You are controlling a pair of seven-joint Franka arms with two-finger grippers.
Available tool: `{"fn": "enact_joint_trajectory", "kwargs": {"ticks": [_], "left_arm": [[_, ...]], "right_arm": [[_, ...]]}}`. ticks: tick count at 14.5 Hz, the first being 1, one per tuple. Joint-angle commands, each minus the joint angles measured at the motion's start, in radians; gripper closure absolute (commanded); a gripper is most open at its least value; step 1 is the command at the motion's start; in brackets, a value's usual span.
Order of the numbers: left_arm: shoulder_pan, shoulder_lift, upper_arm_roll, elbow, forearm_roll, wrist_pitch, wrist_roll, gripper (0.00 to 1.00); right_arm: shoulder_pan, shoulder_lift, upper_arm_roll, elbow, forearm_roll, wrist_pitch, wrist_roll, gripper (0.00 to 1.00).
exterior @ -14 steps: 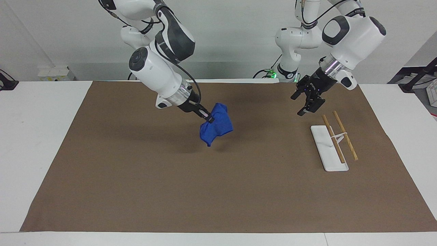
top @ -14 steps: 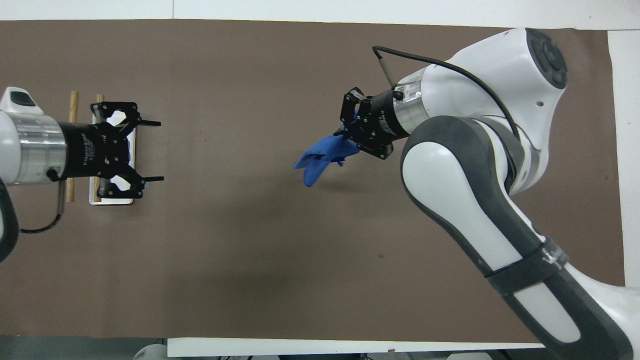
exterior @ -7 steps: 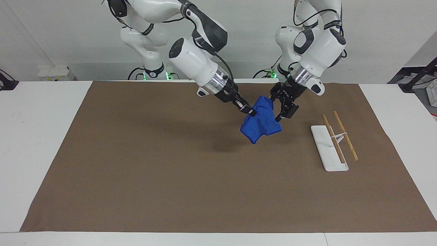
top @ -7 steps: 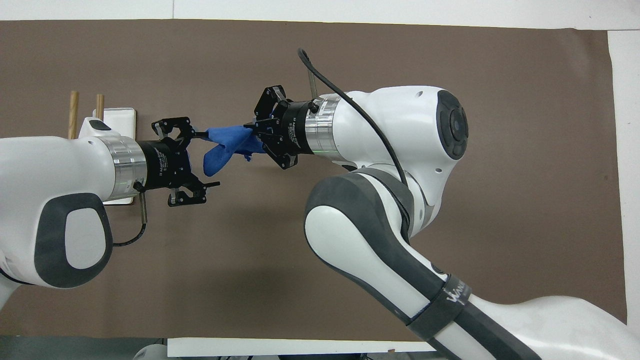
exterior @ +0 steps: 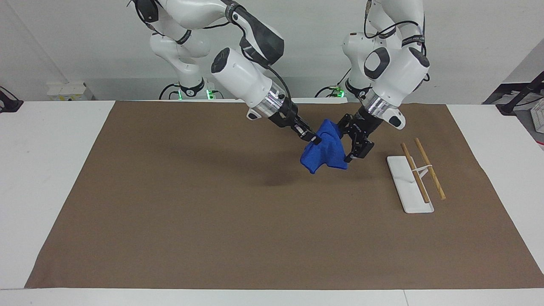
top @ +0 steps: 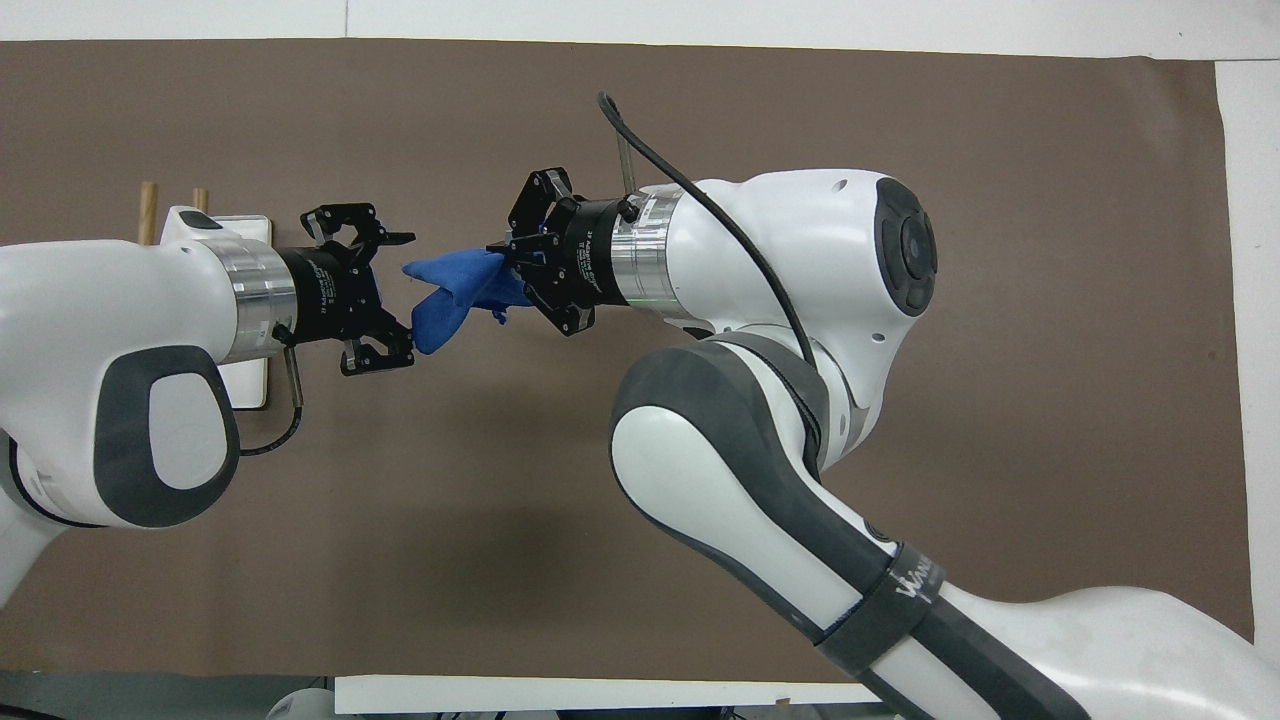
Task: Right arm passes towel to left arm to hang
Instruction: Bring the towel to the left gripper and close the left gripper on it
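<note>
**Towel held by the right gripper over the mat**

The blue towel point(top: 455, 292) is pinched at one end by the right gripper point(top: 497, 273), fingers closed on the cloth. The left gripper point(top: 405, 290) is set at the towel's other end, fingers spread wide on either side of it. A white stand point(top: 245, 375) is partly hidden under the left arm point(top: 120, 390).
</note>
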Motion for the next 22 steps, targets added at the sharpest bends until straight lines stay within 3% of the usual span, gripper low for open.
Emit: {"fn": "enact_joint_trajectory", "kwargs": {"ticks": [1,5,10,13,17,18,22], "left_arm": [[0.016,0.022,0.001,0.039,-0.020,0.010,0.005,0.04],[0.022,0.054,0.006,0.047,-0.020,0.018,0.008,0.05],[0.013,0.091,0.001,0.070,-0.020,0.015,0.008,0.16],[-0.006,0.093,0.001,0.072,-0.020,0.009,0.006,0.39],[-0.020,0.091,0.001,0.072,-0.019,0.001,0.011,0.93],[-0.020,0.091,0.001,0.073,-0.019,0.001,0.024,1.00],[-0.015,0.093,0.001,0.078,-0.019,0.000,0.041,1.00]], "right_arm": [[-0.012,0.013,0.020,0.016,0.019,0.004,0.003,1.00],[-0.012,0.013,0.020,0.017,0.019,0.004,0.001,1.00],[-0.012,0.013,0.020,0.017,0.019,0.004,0.001,1.00],[-0.012,0.013,0.020,0.017,0.019,0.002,0.001,1.00],[-0.012,0.013,0.021,0.023,0.019,0.002,0.001,1.00],[-0.014,0.013,0.033,0.032,0.019,0.004,0.003,1.00],[-0.014,0.013,0.036,0.042,0.019,0.004,0.003,1.00]]}}
